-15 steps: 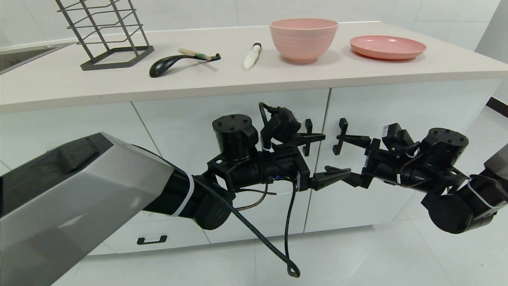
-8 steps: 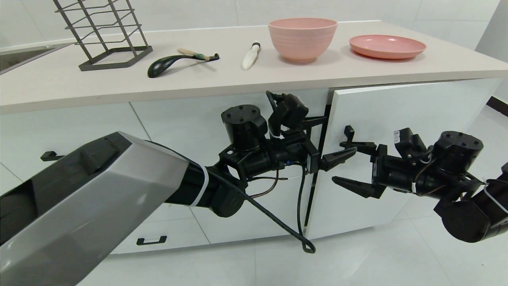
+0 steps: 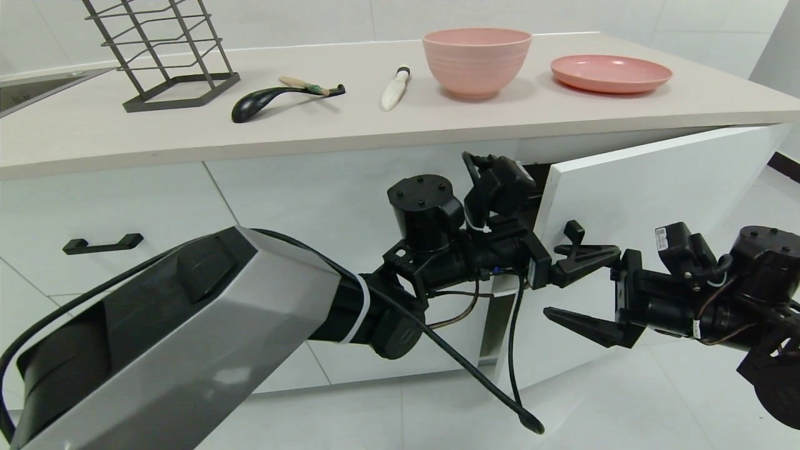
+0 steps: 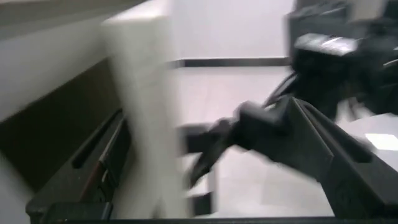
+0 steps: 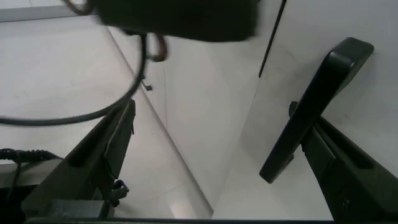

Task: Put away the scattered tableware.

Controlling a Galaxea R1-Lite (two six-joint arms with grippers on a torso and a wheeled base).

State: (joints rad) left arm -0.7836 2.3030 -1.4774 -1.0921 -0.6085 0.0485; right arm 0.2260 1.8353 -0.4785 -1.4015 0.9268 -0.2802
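A pale surface (image 3: 375, 128) spans the kitchen cabinets, and below it, at 3 o'clock in the head view, a white cabinet door (image 3: 656, 181) stands ajar with a dark gap at its inner edge. A black wire rack (image 3: 169, 56) stands on the surface at 10 o'clock. The left end effector (image 4: 155, 149) is released, its fingers spread to either side of the door's free edge, one of them inside the cabinet. The right end effector (image 3: 565, 284) is also released and holds nothing, its fingers wide apart in front of the door, one beside the black door handle (image 3: 572, 232). The scattered tableware lies on the surface: a pink bowl (image 3: 478, 59) upright at 12 o'clock, a pink plate (image 3: 611, 72) at 2 o'clock, close beside it, a black spoon (image 3: 269, 100) at 11 o'clock just beside the rack, a white utensil (image 3: 395, 90) between spoon and bowl, and a small wooden stick (image 3: 305, 85) across the spoon's handle.
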